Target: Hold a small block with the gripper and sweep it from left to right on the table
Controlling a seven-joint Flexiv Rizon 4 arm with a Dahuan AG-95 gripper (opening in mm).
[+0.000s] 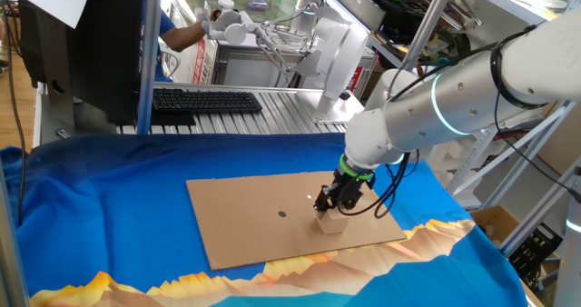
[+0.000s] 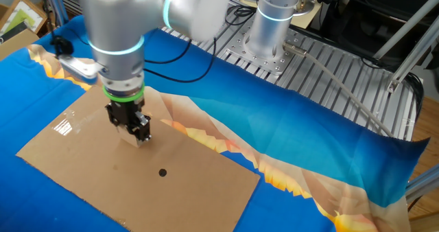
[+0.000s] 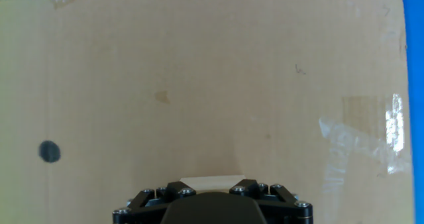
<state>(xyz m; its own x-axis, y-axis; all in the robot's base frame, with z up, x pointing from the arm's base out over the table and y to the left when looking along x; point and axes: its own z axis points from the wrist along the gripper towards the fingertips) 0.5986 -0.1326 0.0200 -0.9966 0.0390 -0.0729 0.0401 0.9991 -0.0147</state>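
The small block (image 1: pixel 330 221), a light tan wooden cube, rests on the brown cardboard sheet (image 1: pixel 254 218) that lies on the blue-draped table (image 1: pixel 109 207). My gripper (image 1: pixel 338 203), black with a green ring above it, is shut on the block from above, near the sheet's right side. In the other fixed view the gripper (image 2: pixel 136 130) holds the block (image 2: pixel 140 140) on the cardboard. In the hand view only the block's top edge (image 3: pixel 212 181) shows between the black fingers (image 3: pixel 149 199).
A black dot (image 1: pixel 282 213) is marked on the cardboard left of the block. Clear tape (image 3: pixel 368 141) sticks to the sheet. A grey metal bench with a black keyboard (image 1: pixel 204 99) and a white robot hand (image 1: pixel 227 25) stand behind the table.
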